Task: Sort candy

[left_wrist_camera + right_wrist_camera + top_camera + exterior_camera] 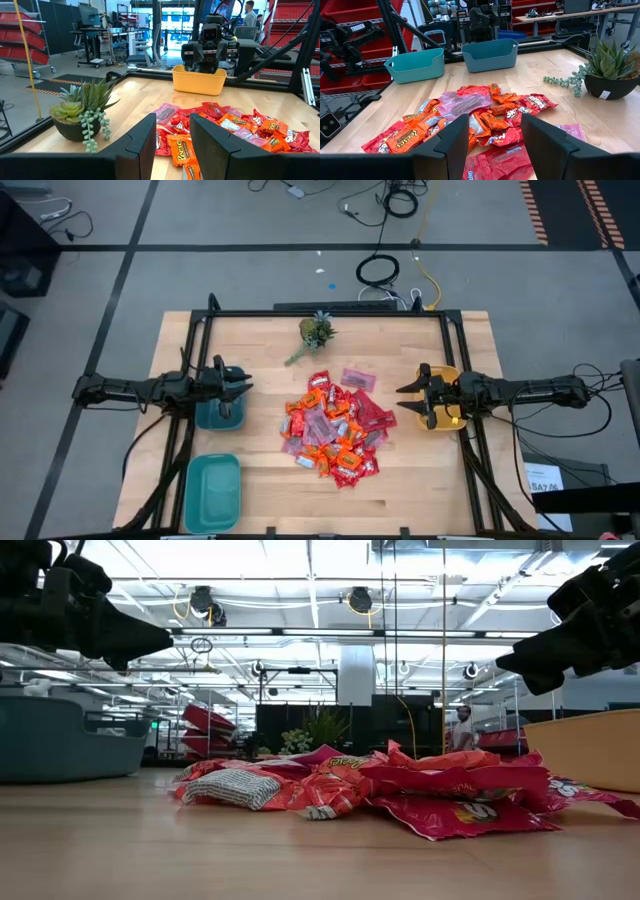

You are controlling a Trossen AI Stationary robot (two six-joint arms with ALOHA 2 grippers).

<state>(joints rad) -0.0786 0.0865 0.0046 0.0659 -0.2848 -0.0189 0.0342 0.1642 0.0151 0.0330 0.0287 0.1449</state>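
"Reese's" reads on several orange candy wrappers (pixel 181 150) in the left wrist view and on orange ones (pixel 406 136) in the right wrist view. "Skittles" lettering partly legible on a red wrapper (pixel 538 102). White label (pixel 543 477) on box beside table: large print partly legible.

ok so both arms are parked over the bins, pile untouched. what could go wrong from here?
1. The candy pile is heaped and overlapping, so a pinch may lift several wrappers or slip off one.
2. The plant sits close behind the pile; a reach there could knock it.
3. Both open grippers, left and right, face the same pile and could collide.
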